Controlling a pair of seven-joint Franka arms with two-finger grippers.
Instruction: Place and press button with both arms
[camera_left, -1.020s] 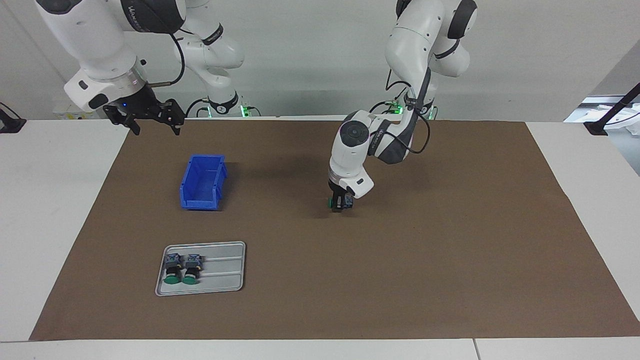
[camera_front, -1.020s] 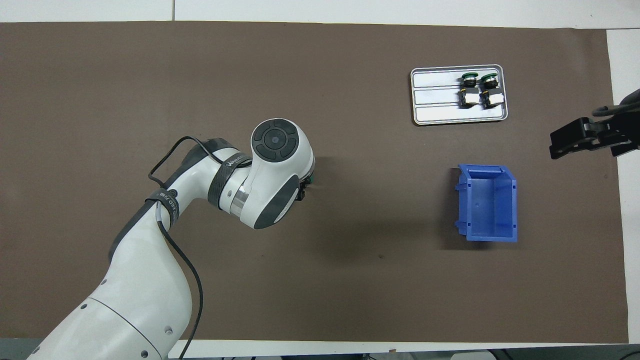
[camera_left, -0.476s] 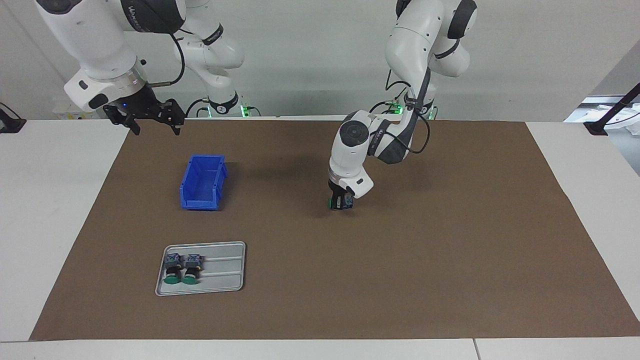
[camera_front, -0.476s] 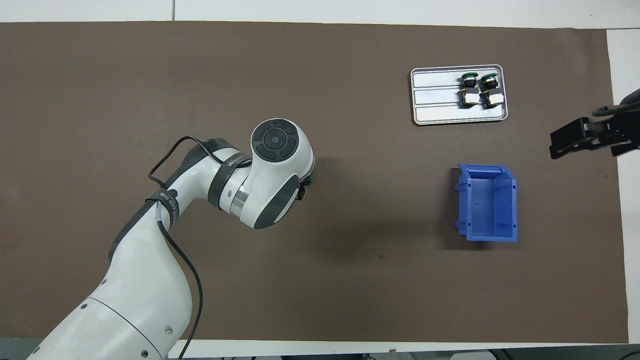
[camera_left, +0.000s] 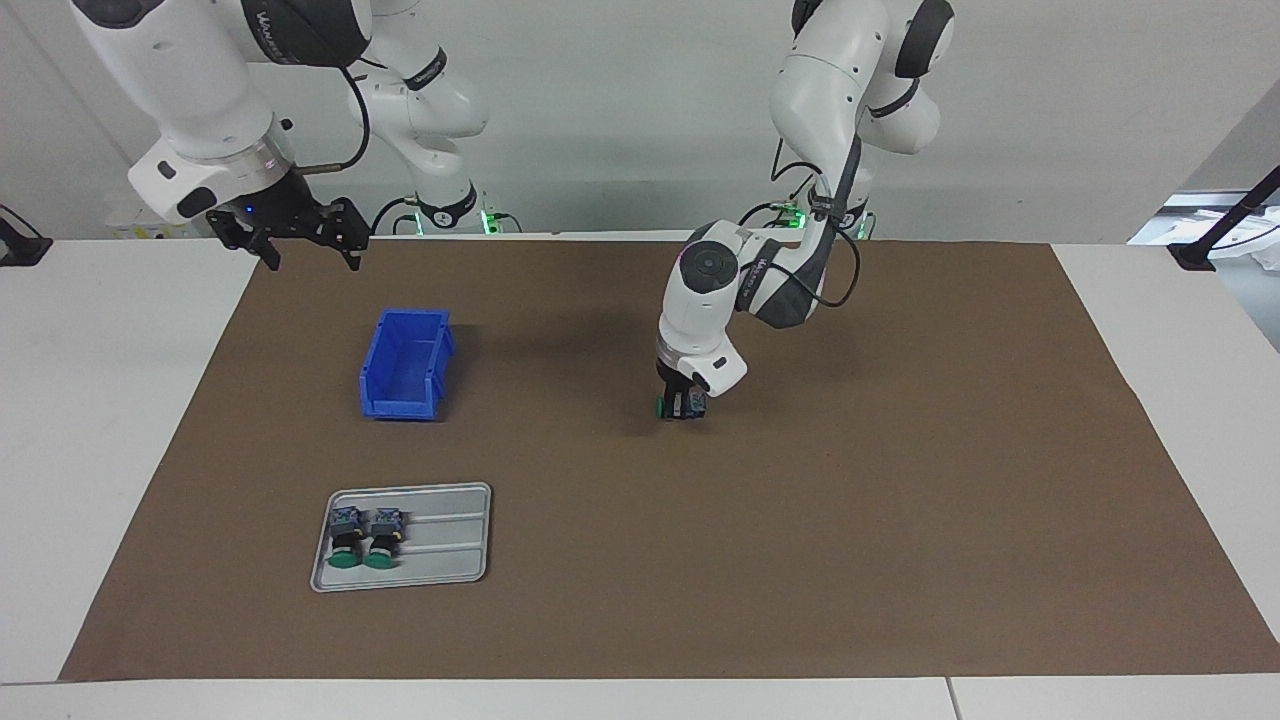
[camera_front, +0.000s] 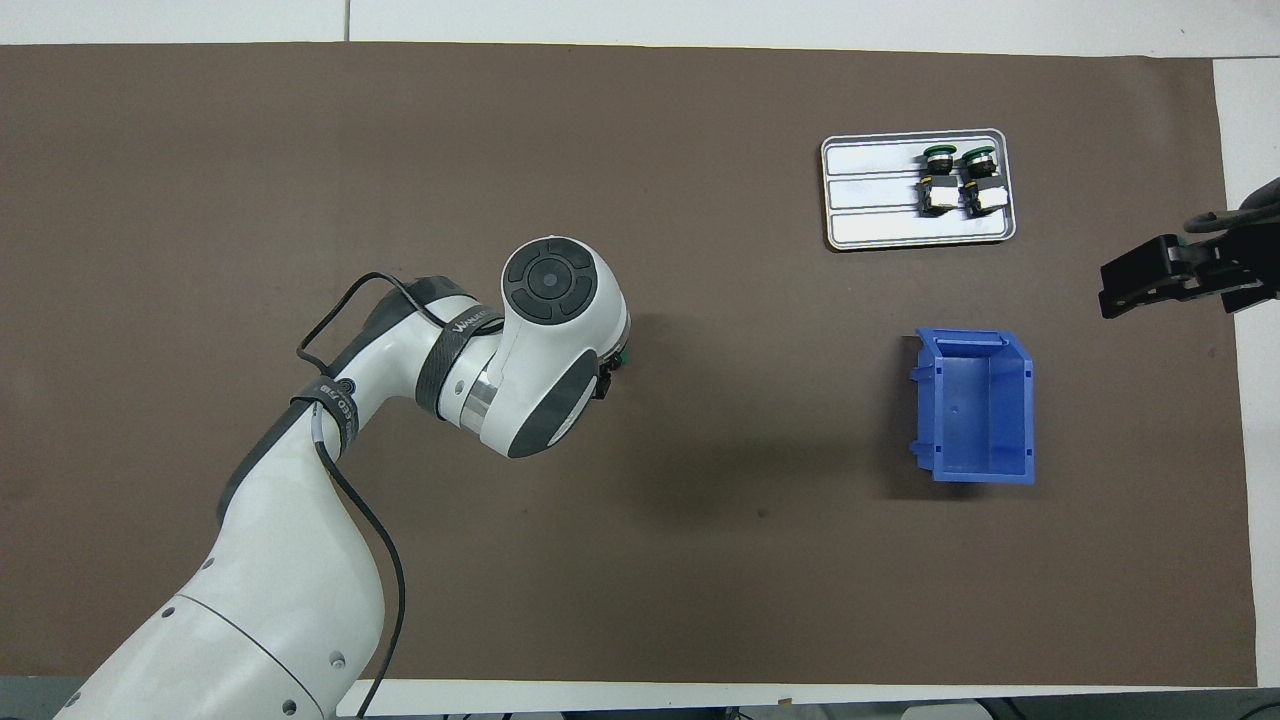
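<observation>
The button (camera_left: 684, 405) sits clamped in the left claw (camera_left: 681, 404), down low over the middle of the brown mat (camera_left: 800, 520), green cap poking out sideways toward the right arm's end of the bench (camera_left: 100, 400); whether it actually touches the mat can't be told. From overhead the left arm's white wrist covers almost all of it, with just a sliver of green showing at the wrist's edge (camera_front: 621, 357). Open mat all round it, nothing crowding the spot. Toward the right arm's end stands the blue bin (camera_left: 405, 364), open-topped, well apart from the button. Farther from the robots than the bin lies the grey tray (camera_left: 440, 555), and in it two more buttons (camera_left: 365, 537) lie side by side, green caps pointing away from the robots, packed at the tray's end nearest the bench edge. The right claw (camera_left: 305, 238) waits up in the air over the middle of the mat's right-hand side, fingers spread apart, holding nothing
</observation>
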